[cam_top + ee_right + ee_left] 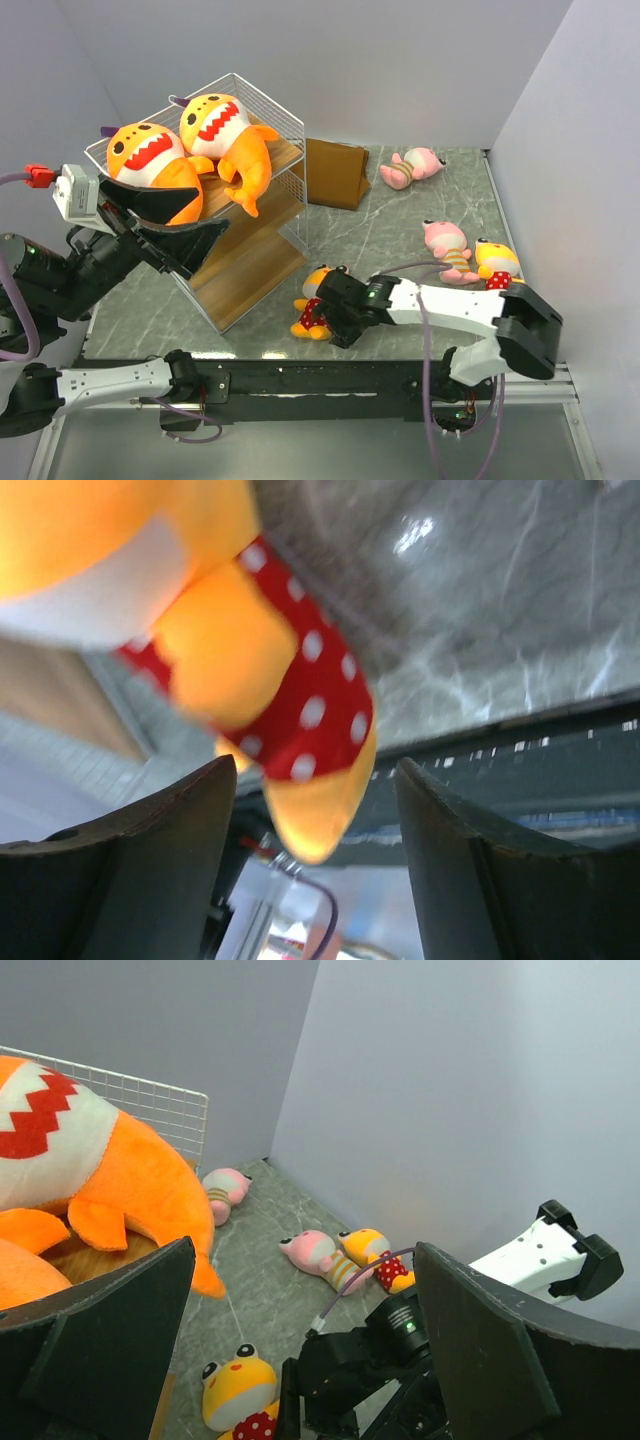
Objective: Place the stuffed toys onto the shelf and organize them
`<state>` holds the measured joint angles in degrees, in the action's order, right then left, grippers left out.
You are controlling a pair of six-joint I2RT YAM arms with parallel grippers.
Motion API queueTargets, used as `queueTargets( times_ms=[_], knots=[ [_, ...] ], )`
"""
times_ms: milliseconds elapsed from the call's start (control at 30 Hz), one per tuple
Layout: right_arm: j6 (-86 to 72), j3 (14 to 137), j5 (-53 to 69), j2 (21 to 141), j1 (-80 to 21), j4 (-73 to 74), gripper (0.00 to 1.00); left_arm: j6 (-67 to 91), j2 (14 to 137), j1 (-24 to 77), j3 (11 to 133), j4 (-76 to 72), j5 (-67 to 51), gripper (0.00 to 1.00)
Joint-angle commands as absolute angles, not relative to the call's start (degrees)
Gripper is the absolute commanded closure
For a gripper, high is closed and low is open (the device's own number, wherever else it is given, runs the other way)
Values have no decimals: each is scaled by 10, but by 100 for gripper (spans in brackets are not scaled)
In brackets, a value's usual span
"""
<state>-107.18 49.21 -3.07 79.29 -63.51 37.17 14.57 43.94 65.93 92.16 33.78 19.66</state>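
Two big orange sharks lie on the top of the tilted white wire shelf. My left gripper stands open beside the shelf's front, holding nothing; in its wrist view one shark fills the left. An orange-headed toy in red dotted clothes lies by the shelf's foot. My right gripper is open around it: in the right wrist view its foot hangs between the fingers with gaps on both sides. Two pink toys and another dotted one lie on the table.
A brown folded bag stands behind the shelf against the back wall. White walls close the table at the back and right. The black rail with the arm bases runs along the near edge.
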Motion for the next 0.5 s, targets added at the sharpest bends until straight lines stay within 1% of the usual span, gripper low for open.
queueTargets(
  times_ms=[0, 33, 67, 100, 133, 167, 233, 300, 400, 433, 467],
  knots=[
    [-1071, 505, -34, 831, -639, 343, 30, 152, 432, 661, 937, 332, 214, 4],
    [-1059, 501, -39, 834, -638, 334, 38, 149, 432, 661, 936, 330, 215, 4],
    [-1046, 496, -49, 834, -635, 332, 44, 149, 432, 661, 934, 330, 215, 4],
    [-1030, 497, -81, 832, -634, 349, 53, 149, 433, 661, 935, 330, 216, 4],
    [-980, 501, -102, 829, -630, 362, 69, 147, 434, 661, 935, 331, 216, 4],
    [-946, 517, -129, 829, -625, 378, 71, 145, 436, 661, 935, 332, 216, 4],
    [-872, 534, -189, 835, -607, 436, 72, 142, 436, 661, 935, 332, 221, 4],
    [-826, 547, -211, 837, -586, 461, 73, 141, 439, 661, 936, 330, 222, 4],
    [-726, 534, -255, 828, -567, 450, 72, 137, 439, 661, 940, 326, 217, 4],
    [-715, 527, -265, 824, -540, 463, 67, 137, 439, 661, 941, 327, 215, 3],
    [-691, 512, -253, 822, -522, 454, 65, 137, 439, 661, 942, 326, 214, 4]
  ],
)
